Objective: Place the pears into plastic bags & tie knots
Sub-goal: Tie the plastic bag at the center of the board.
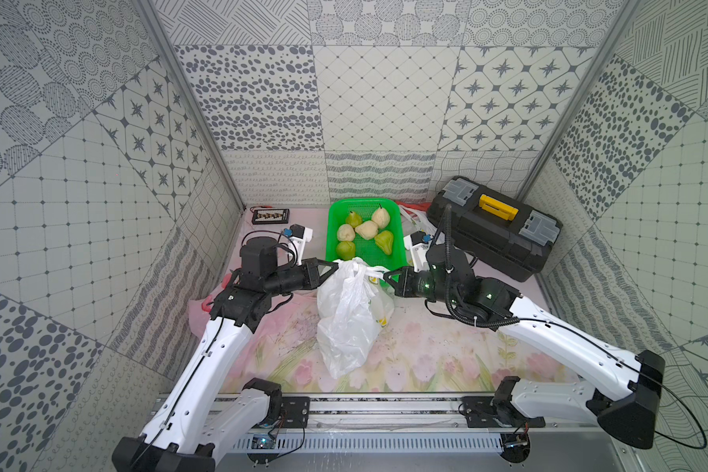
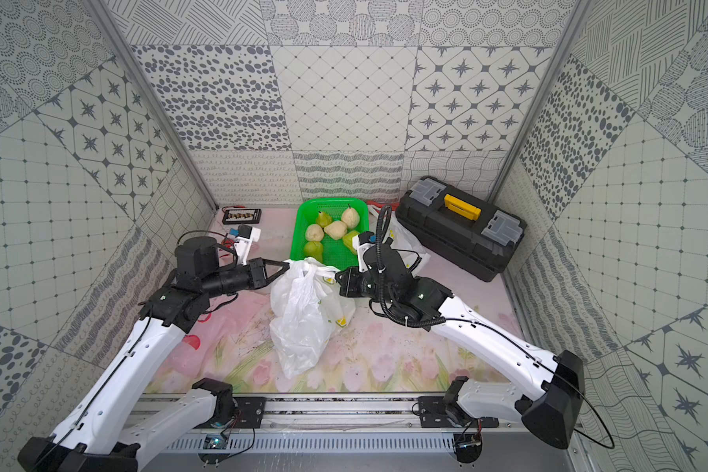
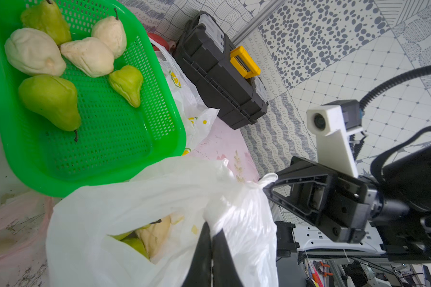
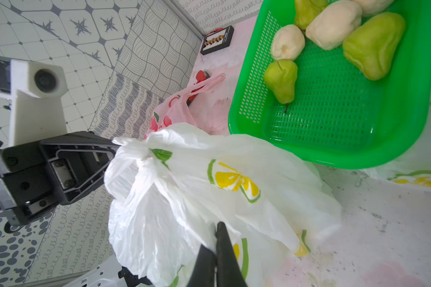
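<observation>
Closest to the left wrist camera, the left fingers are clenched on a fold of the lemon-print bag. The right fingers are likewise clamped on thin plastic. Each pair pinches one bunched handle, and the handles are drawn apart over the bag's mouth.

The bag hangs above the counter just in front of the green basket, with its top held higher than the basket's near rim. Its mouth gapes, and green and cream pears show inside; how many I cannot tell.

By my reading, the filling of this bag is done and the knot is not yet begun: the handles are uncrossed. Six pears lie in the basket, so more bagging is left. A pink strawberry bag lies flat at the basket's left. Another lemon-print one is crumpled at its right.

The held bag is translucent, crinkled and slack, and sags under the fruit.
</observation>
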Tool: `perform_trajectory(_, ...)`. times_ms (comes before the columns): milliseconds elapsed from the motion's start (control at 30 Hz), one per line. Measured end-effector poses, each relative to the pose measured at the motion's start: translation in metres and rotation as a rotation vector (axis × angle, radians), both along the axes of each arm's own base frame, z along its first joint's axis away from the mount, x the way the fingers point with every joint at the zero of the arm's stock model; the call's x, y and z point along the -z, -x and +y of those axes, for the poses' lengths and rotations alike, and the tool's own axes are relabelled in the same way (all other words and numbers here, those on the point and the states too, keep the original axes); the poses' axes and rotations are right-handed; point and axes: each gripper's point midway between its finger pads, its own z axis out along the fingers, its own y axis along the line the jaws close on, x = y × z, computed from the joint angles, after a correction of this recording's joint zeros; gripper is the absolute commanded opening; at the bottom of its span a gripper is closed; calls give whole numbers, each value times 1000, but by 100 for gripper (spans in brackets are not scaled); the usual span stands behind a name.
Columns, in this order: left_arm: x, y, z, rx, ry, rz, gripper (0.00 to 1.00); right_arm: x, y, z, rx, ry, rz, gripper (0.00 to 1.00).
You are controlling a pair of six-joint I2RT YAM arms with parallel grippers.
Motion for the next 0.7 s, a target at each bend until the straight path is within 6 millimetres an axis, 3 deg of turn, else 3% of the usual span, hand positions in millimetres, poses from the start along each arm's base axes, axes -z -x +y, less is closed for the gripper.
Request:
perform_trajectory(233,19,6,11,-19,-14,66,0,35,1,-12,12,77,77,0)
perform_trajectory(467,0,11,18,-35,-13,38,0,36,3,-6,-11,59,94,0)
perform_trajectory(567,9,15,25,-54,-26,57,0,43,1,-9,-2,65,99,0)
perform_trajectory(700,38,15,39,-109,-36,139,0,70,-3,-27,36,106,146,0)
